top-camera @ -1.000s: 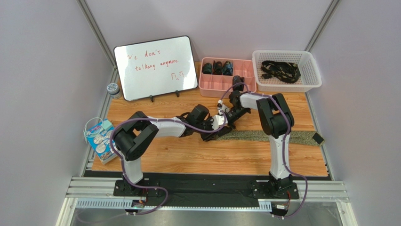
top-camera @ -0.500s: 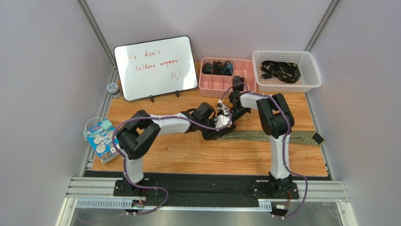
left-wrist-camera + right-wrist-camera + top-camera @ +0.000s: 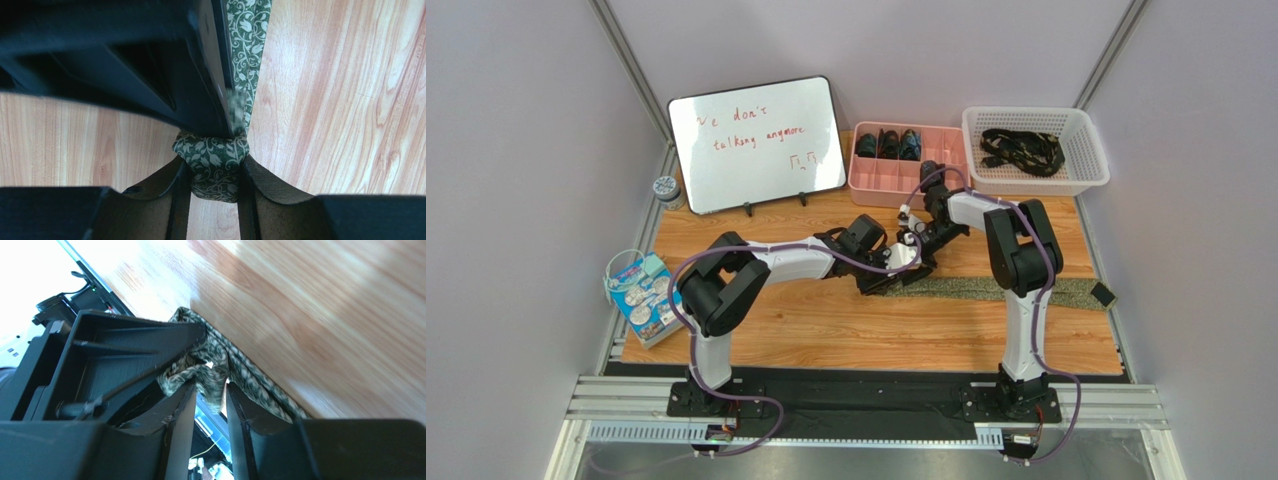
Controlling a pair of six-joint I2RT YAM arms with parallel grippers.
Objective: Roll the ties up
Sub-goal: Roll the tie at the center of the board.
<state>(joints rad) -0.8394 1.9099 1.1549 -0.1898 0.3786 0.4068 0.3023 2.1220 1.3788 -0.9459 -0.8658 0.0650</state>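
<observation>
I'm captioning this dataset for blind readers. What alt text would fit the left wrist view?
The left gripper pinches the bunched end of a green tie with a pale leafy pattern between its two dark fingers. A black finger of the other arm overlaps the tie just beyond it, above a light wooden table.

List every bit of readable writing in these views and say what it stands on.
"We don't": whiteboard, red marker, top line; the first letter is faint in the glare.
"talking anymore": same board, second line, with note-like marks below.
Blue packet: print too small to read.
Round tin beside the board: too small to read.
</observation>
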